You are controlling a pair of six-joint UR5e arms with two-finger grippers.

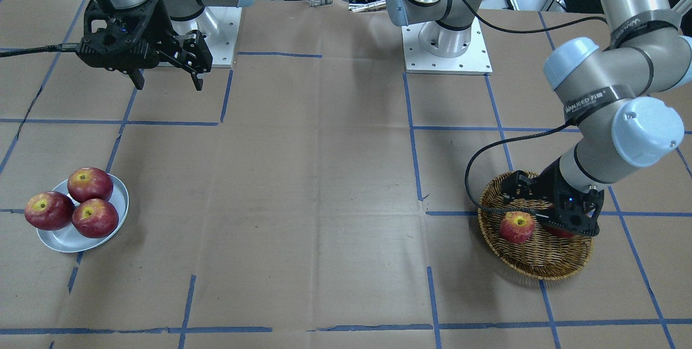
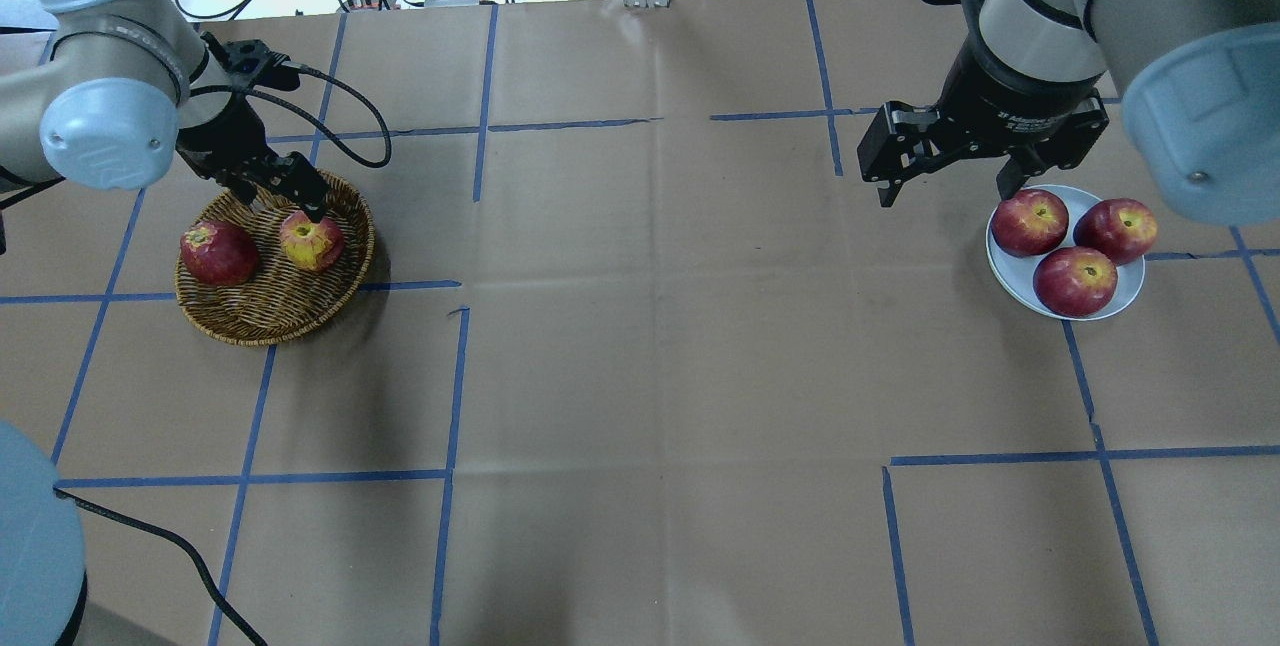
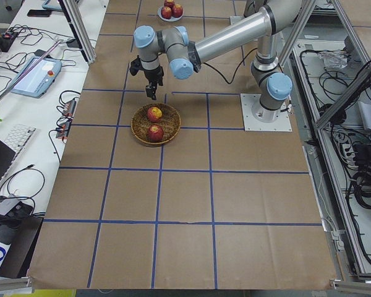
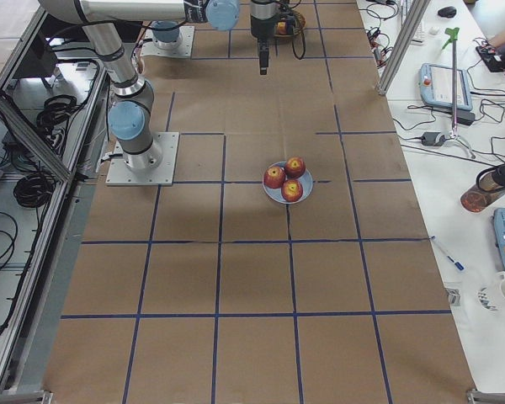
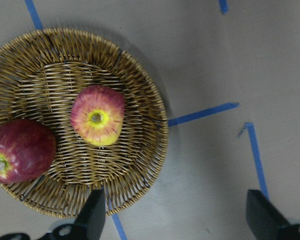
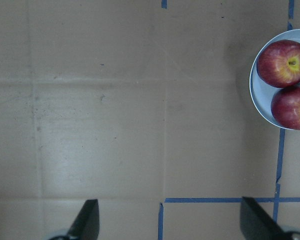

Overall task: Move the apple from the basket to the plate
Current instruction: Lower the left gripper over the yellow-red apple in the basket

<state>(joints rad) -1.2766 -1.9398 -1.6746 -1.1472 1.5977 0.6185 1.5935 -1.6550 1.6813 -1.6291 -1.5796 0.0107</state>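
Note:
The apple [image 2: 312, 241], pinkish-red with a yellow-green stem patch, lies in the wicker basket [image 2: 260, 311] at the table's left. It also shows in the left wrist view [image 5: 98, 121] and the front view [image 1: 517, 227]. My left gripper [image 2: 285, 201] hangs open and empty over the basket's edge, beside the apple and not touching it; its fingers [image 5: 95, 215] stand wide apart. The grey-white plate [image 2: 1128, 293] at the right holds three dark red apples. My right gripper [image 2: 945, 188] is open and empty, above the table just left of the plate.
A darker red apple [image 2: 218, 252] lies in the basket next to the task apple. Blue tape lines grid the brown paper table cover. Both arm bases [image 1: 446, 41] stand at the robot's side. Cables and keyboards lie beyond the far edge.

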